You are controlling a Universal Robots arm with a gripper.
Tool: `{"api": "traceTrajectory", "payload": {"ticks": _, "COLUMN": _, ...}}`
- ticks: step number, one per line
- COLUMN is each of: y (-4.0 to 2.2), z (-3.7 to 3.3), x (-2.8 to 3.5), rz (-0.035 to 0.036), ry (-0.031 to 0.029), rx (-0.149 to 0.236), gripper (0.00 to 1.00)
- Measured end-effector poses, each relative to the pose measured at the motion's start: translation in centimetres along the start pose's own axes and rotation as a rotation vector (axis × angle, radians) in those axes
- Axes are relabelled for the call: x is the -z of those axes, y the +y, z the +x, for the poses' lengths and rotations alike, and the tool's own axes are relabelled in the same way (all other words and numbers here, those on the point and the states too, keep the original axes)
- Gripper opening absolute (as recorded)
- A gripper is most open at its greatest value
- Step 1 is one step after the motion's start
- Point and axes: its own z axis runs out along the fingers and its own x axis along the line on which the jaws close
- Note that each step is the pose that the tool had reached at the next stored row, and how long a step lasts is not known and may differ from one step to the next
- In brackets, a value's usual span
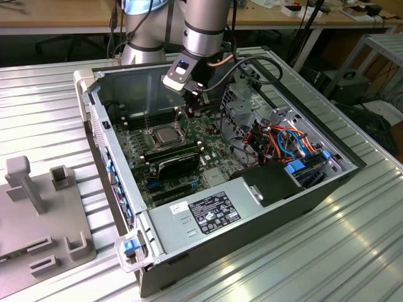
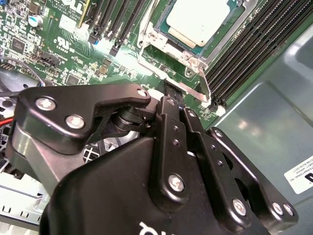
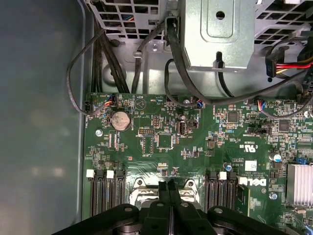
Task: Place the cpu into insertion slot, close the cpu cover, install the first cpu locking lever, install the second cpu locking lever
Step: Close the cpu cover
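Exterior view: gripper (image 1: 192,108) hangs over the board, just beside the insertion slot (image 1: 153,141). The cpu (image 1: 167,133) is seated in it.

Second wrist view: cpu cover (image 2: 157,39) looks to be lying flat around the chip, with the tips at a thin locking lever (image 2: 186,84).

First wrist view: fingers (image 3: 165,198) are pressed together and hold nothing.

Judgement: keep the tip centred on the wire and press steadily, or it may slip off.
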Motion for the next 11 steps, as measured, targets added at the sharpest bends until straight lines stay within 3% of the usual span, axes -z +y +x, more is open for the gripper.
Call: {"api": "traceTrajectory", "payload": {"ticks": 11, "y": -0.38, "z": 0.01, "x": 0.01, "rz": 0.0000, "ry": 0.0000, "rx": 0.000, "gripper": 0.11}}
